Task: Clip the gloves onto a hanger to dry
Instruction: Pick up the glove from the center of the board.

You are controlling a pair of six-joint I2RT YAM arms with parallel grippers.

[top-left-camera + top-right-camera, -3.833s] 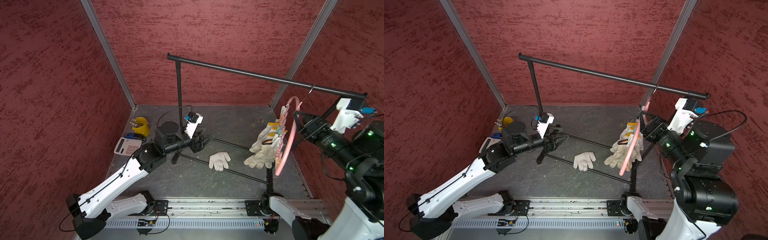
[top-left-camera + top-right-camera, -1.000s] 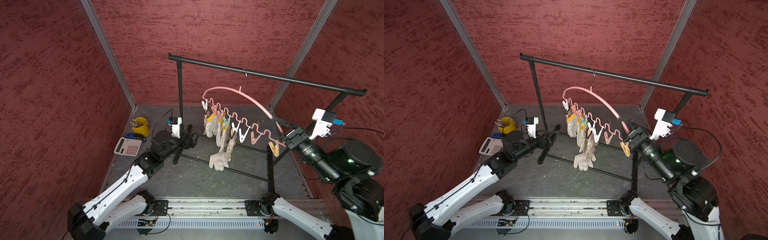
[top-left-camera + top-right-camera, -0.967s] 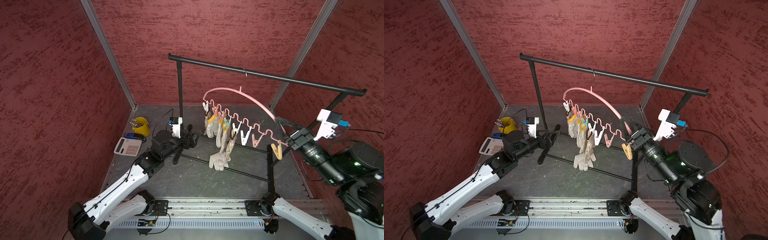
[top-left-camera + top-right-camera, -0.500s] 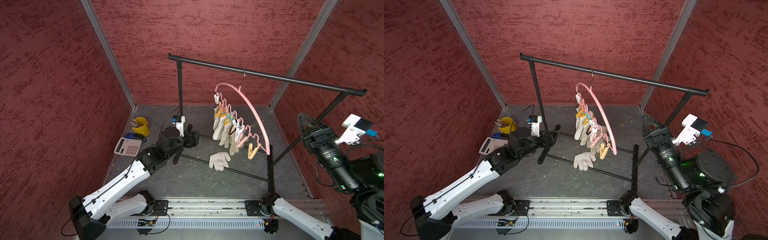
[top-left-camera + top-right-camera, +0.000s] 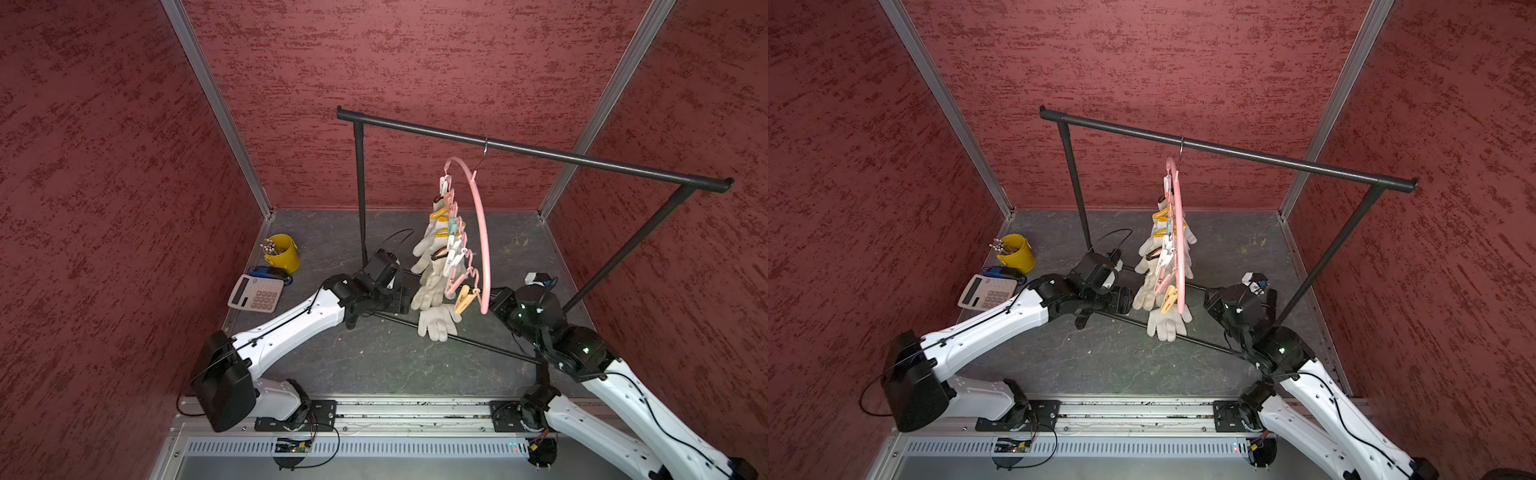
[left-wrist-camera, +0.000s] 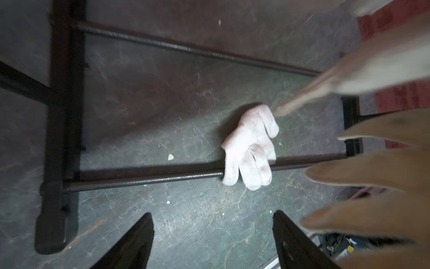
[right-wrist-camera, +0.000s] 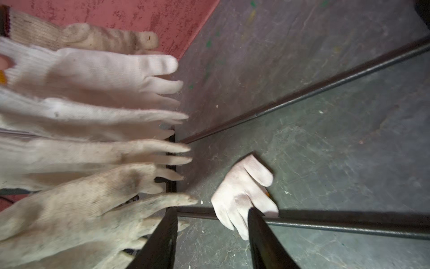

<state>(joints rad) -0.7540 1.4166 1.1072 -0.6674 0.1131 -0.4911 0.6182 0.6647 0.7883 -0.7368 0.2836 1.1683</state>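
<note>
the pink hanger [image 5: 481, 232] hangs by its metal hook from the top bar of the black rack [image 5: 590, 160], and both top views see it nearly edge on. several gloves are pinned along its row of clothespins [image 5: 451, 245]. these clipped gloves [image 5: 430, 253] hang cuffs up and fingers down in a tight bunch, some with yellow cuff edging, and the lower ones are dirtier. a yellow clothespin [image 5: 464, 297] at the low end of the hanger holds no glove. one loose glove [image 5: 436, 324] lies on the grey floor right under the bunch, its fingers draped over the lower rail [image 6: 139, 178] of the rack. the left gripper [image 6: 213, 215] hovers low just beside the clipped gloves, on the side of the yellow bucket [image 5: 284, 255]. its jaws are spread wide with nothing between them, and the left wrist view shows the loose glove lying ahead of them, untouched. the right gripper [image 7: 211, 210] sits on the opposite side of the hanger. its jaws stand partly spread and grip nothing. in the right wrist view the loose glove shows just past their tips, but whether a tip touches it i cannot tell. a calculator [image 5: 255, 293] lies near the bucket by the wall.
</note>
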